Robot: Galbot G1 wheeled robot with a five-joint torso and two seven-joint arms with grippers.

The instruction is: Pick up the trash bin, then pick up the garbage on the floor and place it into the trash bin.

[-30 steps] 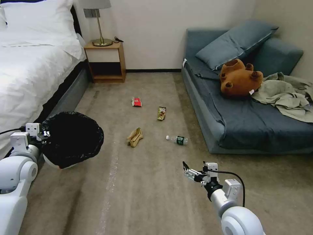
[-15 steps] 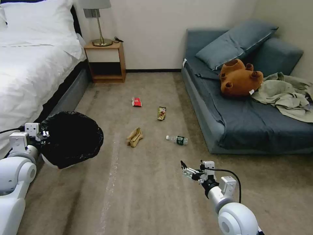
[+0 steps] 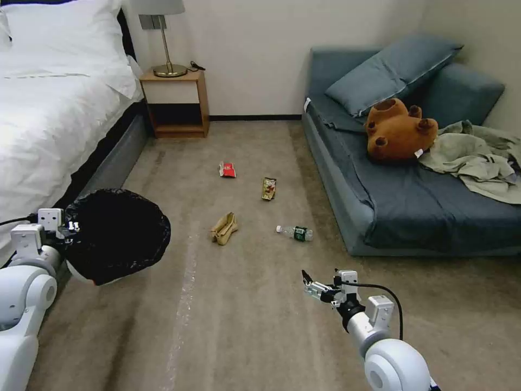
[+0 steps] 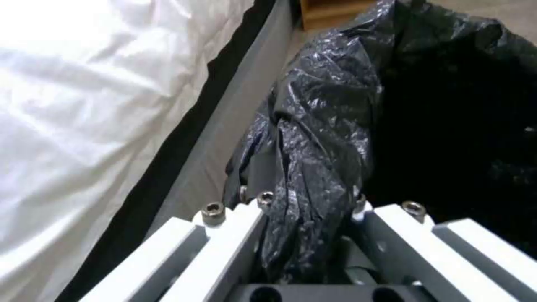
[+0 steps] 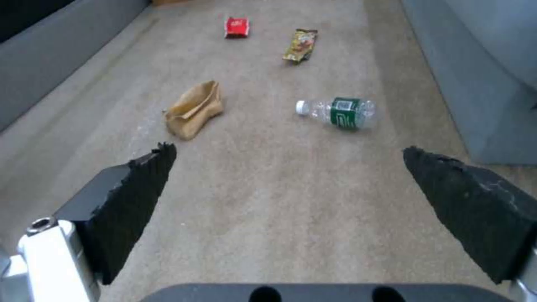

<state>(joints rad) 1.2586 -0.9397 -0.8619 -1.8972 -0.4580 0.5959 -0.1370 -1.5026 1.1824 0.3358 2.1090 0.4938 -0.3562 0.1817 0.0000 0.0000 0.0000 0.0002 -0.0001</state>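
Left gripper clamped on trash bin liner, fingertips hidden, right gripper spread wide

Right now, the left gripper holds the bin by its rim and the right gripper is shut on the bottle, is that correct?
Not quite. The left gripper does clamp the trash bin at its rim, but the right gripper is open and empty. The right wrist view shows the bottle lying on the carpet ahead of it.
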